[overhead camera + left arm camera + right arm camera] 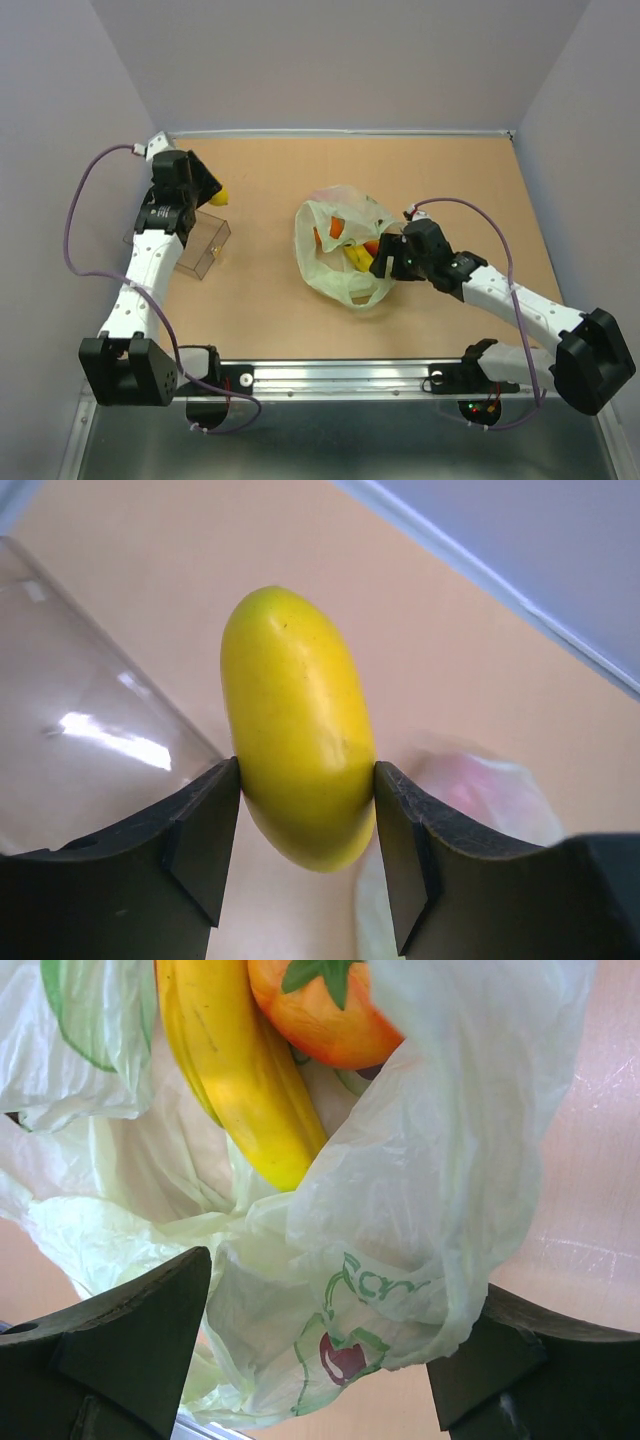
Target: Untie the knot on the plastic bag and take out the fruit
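My left gripper (307,772) is shut on a smooth yellow fruit (298,710) and holds it beside the far end of the clear box (197,245). The pale green plastic bag (338,255) lies crumpled in the middle of the table with its mouth gaping. Inside it lie a banana (235,1080) and an orange fruit with a green top (320,1010). My right gripper (347,1275) stands open at the bag's right edge, and loose printed film hangs between its fingers. The knot is out of view.
The clear rigid box (80,730) sits at the left, under my left arm. Purple walls (90,120) close in the table on three sides. A metal rail (340,378) runs along the near edge between the arm bases.
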Motion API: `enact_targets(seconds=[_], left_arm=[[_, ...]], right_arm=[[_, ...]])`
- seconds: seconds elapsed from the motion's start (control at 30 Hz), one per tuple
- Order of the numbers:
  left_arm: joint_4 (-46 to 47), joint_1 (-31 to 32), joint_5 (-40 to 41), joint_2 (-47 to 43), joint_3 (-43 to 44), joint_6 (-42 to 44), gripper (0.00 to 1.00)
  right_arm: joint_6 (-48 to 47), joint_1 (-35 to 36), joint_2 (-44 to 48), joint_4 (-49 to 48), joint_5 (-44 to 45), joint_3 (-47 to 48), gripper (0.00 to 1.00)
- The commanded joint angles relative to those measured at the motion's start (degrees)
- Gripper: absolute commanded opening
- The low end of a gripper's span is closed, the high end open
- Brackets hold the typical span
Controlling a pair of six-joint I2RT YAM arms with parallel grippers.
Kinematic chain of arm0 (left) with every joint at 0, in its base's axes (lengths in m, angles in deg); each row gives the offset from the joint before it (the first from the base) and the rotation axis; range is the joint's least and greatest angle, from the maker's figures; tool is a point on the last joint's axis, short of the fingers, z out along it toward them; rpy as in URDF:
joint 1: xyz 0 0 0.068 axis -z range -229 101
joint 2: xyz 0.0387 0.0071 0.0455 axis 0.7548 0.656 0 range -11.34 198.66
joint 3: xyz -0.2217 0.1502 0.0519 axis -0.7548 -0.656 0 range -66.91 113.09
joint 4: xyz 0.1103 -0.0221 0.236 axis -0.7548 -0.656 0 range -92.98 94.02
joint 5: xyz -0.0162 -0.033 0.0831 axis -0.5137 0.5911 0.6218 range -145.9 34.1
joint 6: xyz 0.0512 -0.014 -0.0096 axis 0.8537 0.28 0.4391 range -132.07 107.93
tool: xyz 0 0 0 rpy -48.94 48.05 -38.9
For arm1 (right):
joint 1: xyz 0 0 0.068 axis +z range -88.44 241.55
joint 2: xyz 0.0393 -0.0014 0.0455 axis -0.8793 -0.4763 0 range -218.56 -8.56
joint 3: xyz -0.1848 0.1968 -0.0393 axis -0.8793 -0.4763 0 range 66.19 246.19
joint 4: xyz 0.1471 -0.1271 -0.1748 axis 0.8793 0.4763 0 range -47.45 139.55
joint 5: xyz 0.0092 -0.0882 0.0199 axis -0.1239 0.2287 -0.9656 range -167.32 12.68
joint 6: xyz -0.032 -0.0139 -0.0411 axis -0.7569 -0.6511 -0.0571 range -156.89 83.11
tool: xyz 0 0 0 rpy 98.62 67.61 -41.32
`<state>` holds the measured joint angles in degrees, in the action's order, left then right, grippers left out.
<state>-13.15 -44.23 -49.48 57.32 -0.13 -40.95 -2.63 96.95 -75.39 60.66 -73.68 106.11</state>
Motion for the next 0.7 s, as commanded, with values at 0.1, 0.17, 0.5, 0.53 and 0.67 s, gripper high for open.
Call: enact_targets(seconds=[0.1,0.17,0.5,0.53,0.67], left_arm=[[7.7,-14.0,3.9,3.9,-8.6,-1.1,0.09],[9.2,-16.4,2.7,7.1,-9.5,-0.9,0.15],[13.5,-17.7,-4.6,22.0,-8.4,-0.1,0.34],[13.6,-17.8,-5.0,22.6,-8.9,-0.3,0.37],[14.4,-17.7,-6.2,20.6,-11.3,-1.3,0.48]], right_arm=[[-0.7,0.6,2.7,0.9,-1.1,2.2,0.85],[-0.8,0.6,2.9,1.0,-1.1,2.0,0.84],[-1.0,0.6,3.5,1.3,-1.0,2.0,0.85],[-1.0,0.6,3.5,1.3,-1.0,2.1,0.85],[-0.4,0.6,4.6,1.7,-0.6,1.7,0.85]])
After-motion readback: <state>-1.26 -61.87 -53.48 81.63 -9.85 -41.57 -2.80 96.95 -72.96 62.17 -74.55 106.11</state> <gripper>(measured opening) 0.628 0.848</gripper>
